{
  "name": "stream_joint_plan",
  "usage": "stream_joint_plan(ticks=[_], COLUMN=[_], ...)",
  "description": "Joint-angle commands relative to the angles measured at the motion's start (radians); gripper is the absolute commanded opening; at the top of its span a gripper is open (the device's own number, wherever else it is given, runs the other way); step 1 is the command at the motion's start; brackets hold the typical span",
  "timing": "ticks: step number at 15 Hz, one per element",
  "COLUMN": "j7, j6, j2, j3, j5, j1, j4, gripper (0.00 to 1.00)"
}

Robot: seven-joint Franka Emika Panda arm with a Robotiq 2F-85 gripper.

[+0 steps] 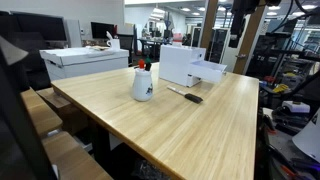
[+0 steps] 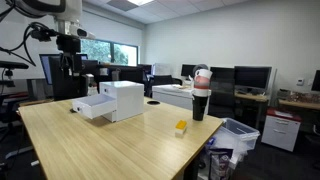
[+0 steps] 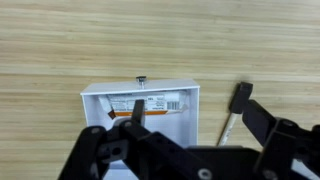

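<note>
My gripper (image 3: 200,118) is open and empty, high above the wooden table (image 1: 200,130). Right below it in the wrist view are a white box (image 3: 140,108) with an open drawer holding a printed packet, and a black-headed brush (image 3: 233,108) lying on the wood to its right. The white box (image 1: 187,65) and the brush (image 1: 190,96) also show in an exterior view. In an exterior view the gripper (image 2: 70,45) hangs above and behind the box (image 2: 115,100).
A white jug (image 1: 143,84) with red items in it stands mid-table, seen as a cup (image 2: 200,100) at the far edge. A small yellow object (image 2: 181,127) lies near the table edge. A large white box (image 1: 85,62) sits behind. Desks, monitors and chairs surround the table.
</note>
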Motion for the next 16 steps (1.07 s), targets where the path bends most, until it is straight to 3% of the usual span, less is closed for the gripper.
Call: stream_joint_plan(ticks=[1, 11, 16], j7=[-0.003, -0.003, -0.019], j6=[-0.002, -0.002, -0.026], j2=[0.0, 0.0, 0.122], j3=[0.006, 0.006, 0.011], j5=[0.003, 0.003, -0.014], j1=[-0.007, -0.007, -0.002], j4=[0.002, 0.002, 0.121], gripper=[1.0, 1.0, 1.0])
